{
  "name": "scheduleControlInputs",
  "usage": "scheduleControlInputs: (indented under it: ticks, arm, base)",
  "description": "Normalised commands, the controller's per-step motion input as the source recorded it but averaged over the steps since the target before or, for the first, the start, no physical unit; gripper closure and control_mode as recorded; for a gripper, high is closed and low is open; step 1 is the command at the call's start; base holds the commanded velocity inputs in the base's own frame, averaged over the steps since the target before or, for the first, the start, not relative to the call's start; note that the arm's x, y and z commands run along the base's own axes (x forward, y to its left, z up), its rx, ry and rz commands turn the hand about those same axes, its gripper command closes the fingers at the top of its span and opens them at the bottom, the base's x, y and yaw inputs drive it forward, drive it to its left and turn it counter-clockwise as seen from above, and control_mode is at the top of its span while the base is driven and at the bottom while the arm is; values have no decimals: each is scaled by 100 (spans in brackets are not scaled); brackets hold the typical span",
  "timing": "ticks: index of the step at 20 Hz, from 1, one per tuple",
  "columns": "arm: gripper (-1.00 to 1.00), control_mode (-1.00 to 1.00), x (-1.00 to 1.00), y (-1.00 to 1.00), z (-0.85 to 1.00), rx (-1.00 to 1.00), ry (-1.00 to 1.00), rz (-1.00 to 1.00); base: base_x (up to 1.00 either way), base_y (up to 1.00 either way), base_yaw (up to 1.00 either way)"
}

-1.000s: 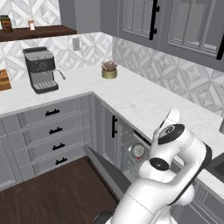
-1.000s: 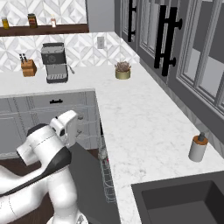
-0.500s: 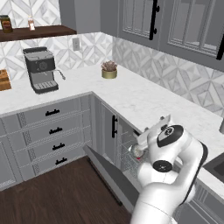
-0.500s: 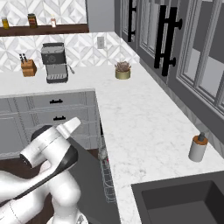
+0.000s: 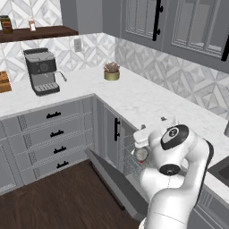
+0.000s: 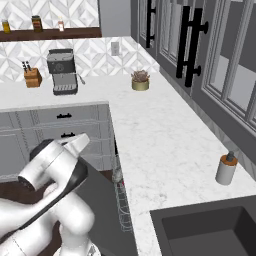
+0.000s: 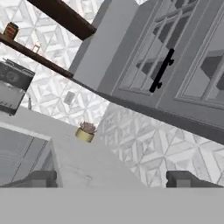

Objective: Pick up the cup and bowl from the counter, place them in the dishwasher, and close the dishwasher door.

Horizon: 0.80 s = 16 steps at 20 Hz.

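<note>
Both dishes appear loaded: the cup (image 5: 141, 155) is seen in the rack of the dishwasher (image 5: 134, 161), beside the bowl (image 5: 136, 152). Since a second ago, the claw (image 7: 111, 179) has been raised above the bench (image 6: 155, 145), jaws apart and empty. Only the dishwasher door (image 5: 116, 185) is judged left to shut.

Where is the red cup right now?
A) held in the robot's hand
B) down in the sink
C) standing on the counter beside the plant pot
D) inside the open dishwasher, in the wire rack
D: in the left base view the red cup lies in the wire rack of the open dishwasher, above the dropped door.
</note>
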Motion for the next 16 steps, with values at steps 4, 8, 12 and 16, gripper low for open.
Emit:
scheduleControlInputs:
  ticks: [4,8,12,16]
  arm:
    - [-100,-100,-2,86,31,67,66,30]
    - [-100,-100,0,65,18,78,71,39]
    - [-100,-100,4,41,7,86,73,48]
    - [-100,-100,6,38,4,88,72,48]
  base:
    - [0,0,0]
    - [0,0,0]
    - [0,0,0]
    - [0,0,0]
